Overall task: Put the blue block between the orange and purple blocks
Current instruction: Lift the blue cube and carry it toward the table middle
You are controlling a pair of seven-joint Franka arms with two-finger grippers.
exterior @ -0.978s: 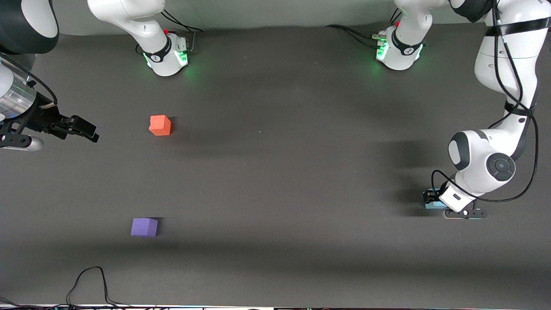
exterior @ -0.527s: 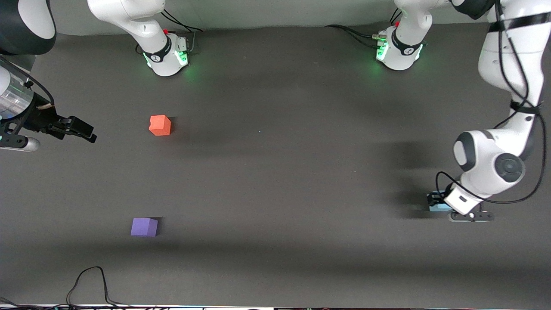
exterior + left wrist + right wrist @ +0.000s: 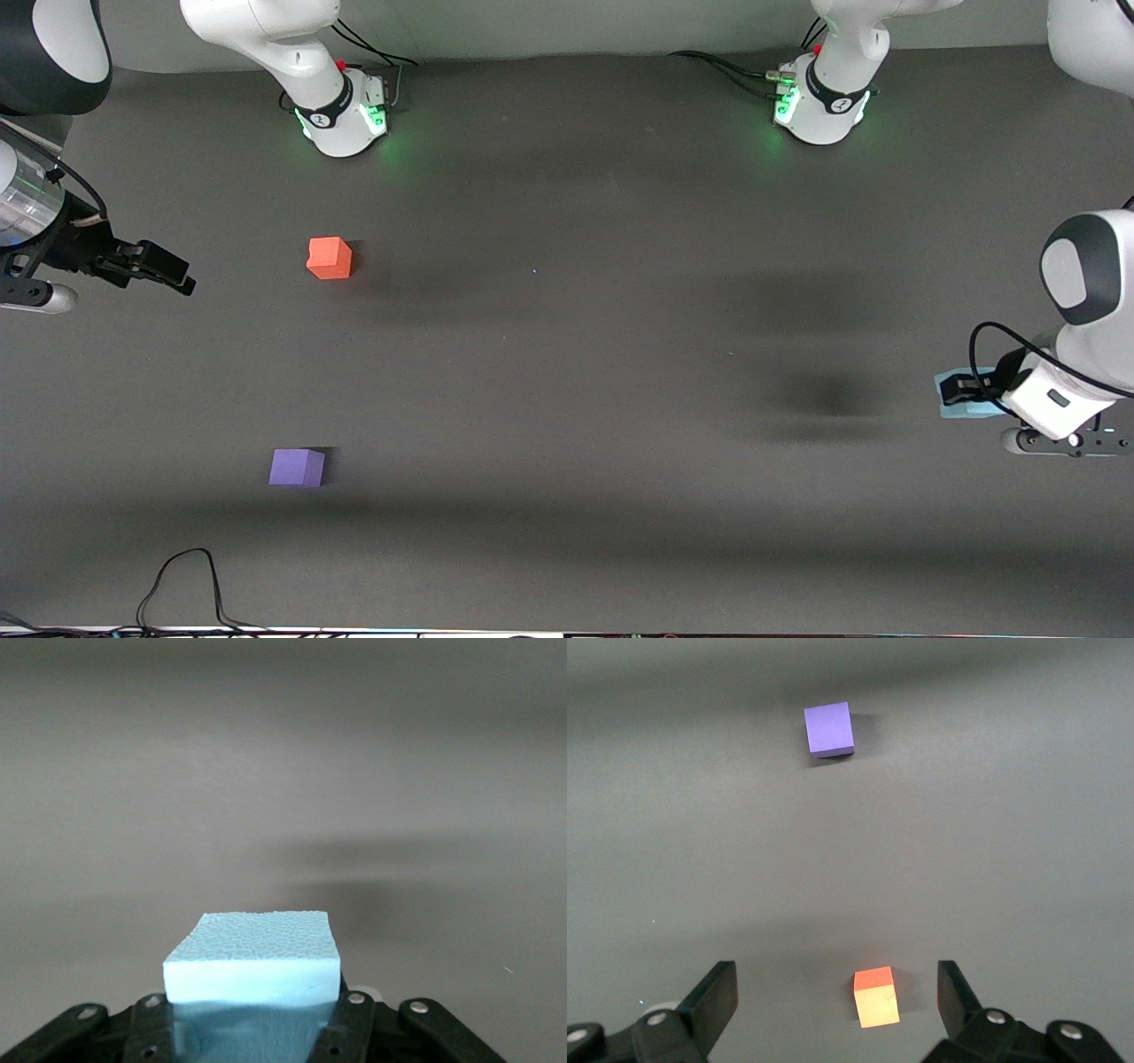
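My left gripper (image 3: 961,390) is shut on the light blue block (image 3: 955,400) and holds it in the air over the table at the left arm's end. The block fills the space between the fingers in the left wrist view (image 3: 252,979). The orange block (image 3: 329,258) sits on the table toward the right arm's end. The purple block (image 3: 297,467) sits nearer the front camera than the orange one. My right gripper (image 3: 173,270) is open and empty, up in the air beside the orange block. The right wrist view shows the orange block (image 3: 876,996) and the purple block (image 3: 829,728).
A dark grey table top (image 3: 567,354) carries the blocks. The two arm bases (image 3: 341,111) (image 3: 819,102) stand along its edge farthest from the front camera. A black cable (image 3: 182,585) lies at the table edge nearest the front camera.
My left gripper has lifted the blue block off the table and carried it toward the left arm's end of the table. The right gripper has drawn back slightly.
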